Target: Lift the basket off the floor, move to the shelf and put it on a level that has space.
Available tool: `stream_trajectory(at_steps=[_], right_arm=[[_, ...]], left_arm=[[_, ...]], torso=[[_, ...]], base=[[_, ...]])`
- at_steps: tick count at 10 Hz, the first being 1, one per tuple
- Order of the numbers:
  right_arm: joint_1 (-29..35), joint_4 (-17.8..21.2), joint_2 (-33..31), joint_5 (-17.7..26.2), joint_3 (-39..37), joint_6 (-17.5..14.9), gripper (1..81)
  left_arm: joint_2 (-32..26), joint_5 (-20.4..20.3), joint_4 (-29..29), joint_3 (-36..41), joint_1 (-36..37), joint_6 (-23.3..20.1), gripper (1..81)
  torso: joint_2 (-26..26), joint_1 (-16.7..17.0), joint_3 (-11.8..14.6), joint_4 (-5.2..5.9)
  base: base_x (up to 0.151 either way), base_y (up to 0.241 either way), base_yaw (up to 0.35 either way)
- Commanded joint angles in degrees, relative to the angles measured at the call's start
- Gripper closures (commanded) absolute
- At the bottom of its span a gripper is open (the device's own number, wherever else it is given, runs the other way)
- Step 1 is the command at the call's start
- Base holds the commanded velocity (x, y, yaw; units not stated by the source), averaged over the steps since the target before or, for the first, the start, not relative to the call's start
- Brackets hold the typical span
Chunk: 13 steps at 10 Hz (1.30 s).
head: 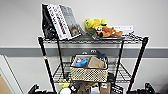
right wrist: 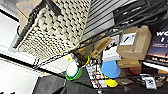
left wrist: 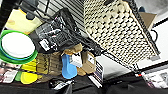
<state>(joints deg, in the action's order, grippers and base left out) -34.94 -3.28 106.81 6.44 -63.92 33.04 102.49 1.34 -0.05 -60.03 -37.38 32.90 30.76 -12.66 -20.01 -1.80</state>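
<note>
Basket [head: 89, 70] found resting on the level [head: 120, 73], second wire tier from the top of the shelf [head: 140, 60], centre of the head frame, front edge at the tier's front rail. Brown box [head: 95, 62] and blue item [head: 82, 62] seen inside it. Top tier carried leaning books [head: 61, 21] and plush toys [head: 102, 28], upper centre. Tier below crowded with boxes [left wrist: 87, 61] and a green-rimmed plate [left wrist: 17, 47]. Basket's woven underside [left wrist: 117, 32] [right wrist: 60, 27] viewed from below in both wrist frames. Gripper fingers not made out at either wrist; opening and hold could not be told.
</note>
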Motion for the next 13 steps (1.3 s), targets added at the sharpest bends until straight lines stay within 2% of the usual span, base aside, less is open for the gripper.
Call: stream_trajectory(at_steps=[1,3,6,7,9,13], right_arm=[[-4.4,-1.0,-1.6,-0.7,1.8,-0.7,1.0],[-7.8,-2.3,-1.2,-0.7,1.7,-0.6,1.0],[-14.9,-7.3,2.8,-0.5,-1.9,-0.9,1.0],[-18.1,-9.0,5.2,-0.5,-4.6,-0.8,1.0],[-23.0,-10.6,9.5,-0.6,-11.3,-1.0,1.0],[-28.5,-17.2,19.2,-0.6,-22.4,-1.0,1.0]], left_arm=[[0.4,-12.3,9.1,-0.3,-12.4,-0.4,1.0],[2.5,-15.8,12.0,-2.4,-18.8,-0.4,1.0],[6.7,-17.8,16.2,-6.9,-26.6,-0.4,1.0],[8.7,-19.7,17.2,-9.2,-29.3,-0.5,1.0],[12.7,-20.1,18.1,-14.4,-33.7,-0.6,1.0],[24.8,-21.5,18.5,-28.5,-39.1,-0.7,1.0]], torso=[[0.0,0.0,0.0,0.0],[0.0,0.0,0.0,0.0],[0.1,0.1,0.1,0.0],[0.1,0.1,0.1,0.0],[0.1,0.1,0.1,0.0],[0.1,0.2,0.1,0.0]], base=[[0.0,0.0,0.0],[0.0,0.0,0.0],[0.0,0.0,0.0],[0.0,0.0,0.0],[0.0,0.0,0.0],[0.0,0.0,0.0]])
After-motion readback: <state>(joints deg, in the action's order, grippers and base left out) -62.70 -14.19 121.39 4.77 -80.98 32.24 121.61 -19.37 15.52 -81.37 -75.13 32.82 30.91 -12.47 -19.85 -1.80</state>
